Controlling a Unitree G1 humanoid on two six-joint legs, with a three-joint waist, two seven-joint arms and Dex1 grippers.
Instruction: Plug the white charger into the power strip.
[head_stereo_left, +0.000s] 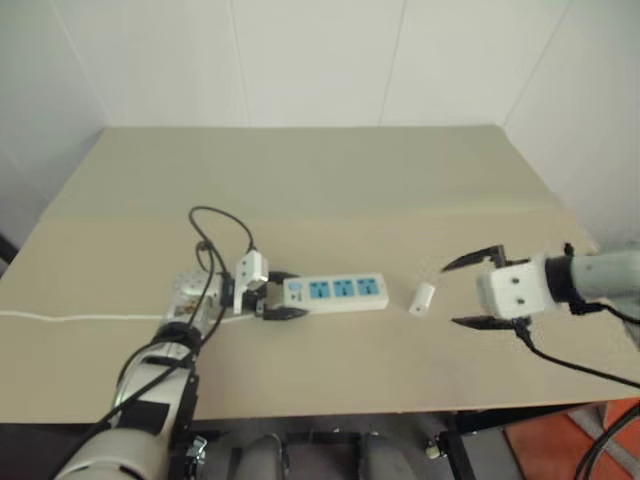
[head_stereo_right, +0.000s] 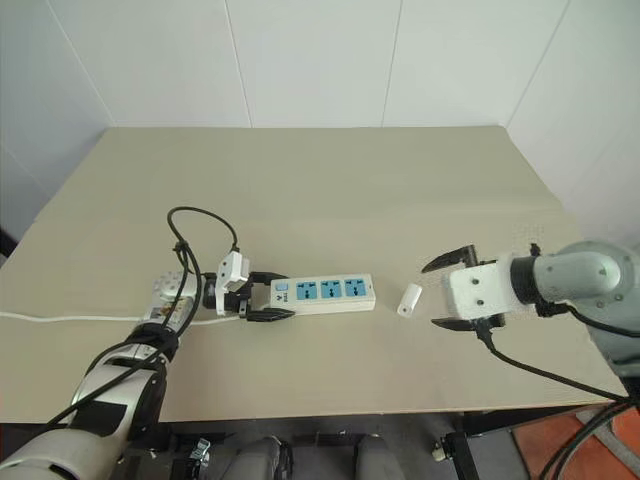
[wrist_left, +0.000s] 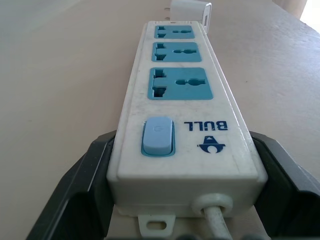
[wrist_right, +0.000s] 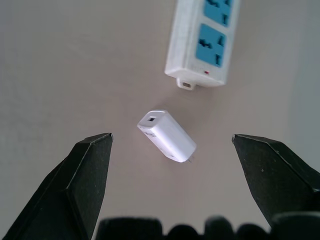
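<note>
- Head views: You have the power strip (head_stereo_left: 335, 292) lying flat on the table (head_stereo_left: 330, 170), long axis across the scene, three blue socket faces up, switch end toward the left gripper (head_stereo_left: 283, 294). That gripper's black fingers sit on either side of the switch end, closed on the power strip's two long edges. The thin white cord (head_stereo_left: 60, 317) runs off toward the table's left edge. The white charger (head_stereo_left: 423, 298) lies on its side just beyond the power strip's free end, apart from it. The right gripper (head_stereo_left: 478, 291) hovers beside the white charger with jaws spread wide, holding nothing.
- Left wrist view: You see the strip running straight away from the camera, blue switch (wrist_left: 158, 136) nearest, sockets beyond. The fingers (wrist_left: 82, 190) bracket the housing at both sides. The charger peeks out past the far end.
- Right wrist view: The charger lies between the two spread fingers (wrist_right: 80, 180), clear of both. Its long axis runs diagonally; the port end points up-left, off to the side of the power strip's end, and its prongs point the other way.
- Handling, judged: Expect a light, rigid, smooth block that can skid or twist. Take it across the flat sides, mid-body, leaving the prongs free.
</note>
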